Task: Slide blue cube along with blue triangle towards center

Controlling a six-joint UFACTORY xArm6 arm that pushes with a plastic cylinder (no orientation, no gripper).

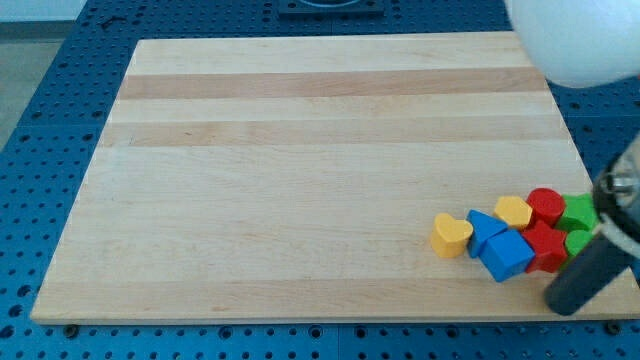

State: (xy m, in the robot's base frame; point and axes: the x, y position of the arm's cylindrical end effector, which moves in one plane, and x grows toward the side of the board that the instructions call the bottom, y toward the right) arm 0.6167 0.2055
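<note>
The blue cube [507,255] lies near the board's bottom right corner. The blue triangle [483,227] touches its upper left side. Both sit in a tight cluster with other blocks. My dark rod comes down from the view's right edge, and my tip [563,300] rests just right of and below the blue cube, beside a red block [546,247]. I cannot tell whether the tip touches any block.
A yellow heart [451,235] lies left of the blue triangle. A yellow hexagon [514,211], a red cylinder [546,205] and two green blocks [578,212] [578,242] fill the cluster's right side. A white arm part [580,40] blocks the top right corner of the wooden board [300,150].
</note>
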